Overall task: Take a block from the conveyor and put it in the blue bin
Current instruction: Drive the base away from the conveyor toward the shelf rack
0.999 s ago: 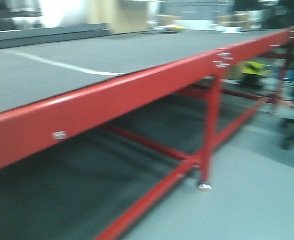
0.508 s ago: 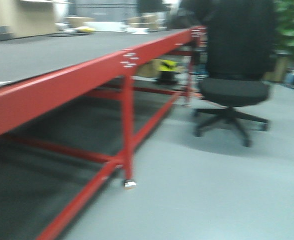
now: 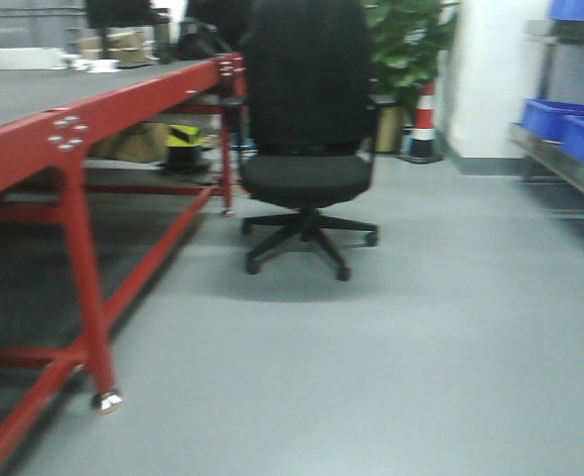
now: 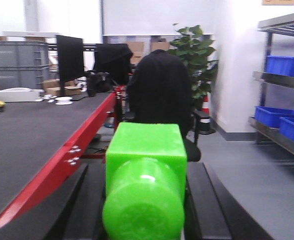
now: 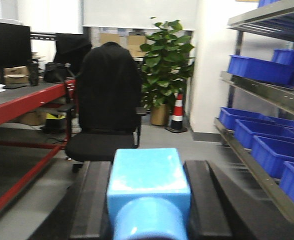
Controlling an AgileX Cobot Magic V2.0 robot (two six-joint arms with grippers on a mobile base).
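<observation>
My left gripper (image 4: 146, 169) is shut on a bright green block (image 4: 147, 145) with a round stud facing the camera; black fingers (image 4: 93, 200) press on both of its sides. My right gripper (image 5: 149, 166) is shut on a light blue block (image 5: 149, 175) in the same way. The conveyor (image 3: 19, 149), a dark grey belt in a red frame, runs along the left of the front view and the left wrist view. Blue bins (image 5: 259, 67) sit on a metal shelf at the right, also seen as blue bins (image 3: 569, 129) in the front view.
A black office chair (image 3: 306, 149) stands on the grey floor just right of the conveyor, near its far end. Behind it are a potted plant (image 3: 406, 40) and a striped traffic cone (image 3: 425, 119). The metal shelf (image 5: 266, 92) lines the right wall.
The front view has swung right: the conveyor slid off to the left edge, and the chair, plant and shelf with blue bins came into view.
</observation>
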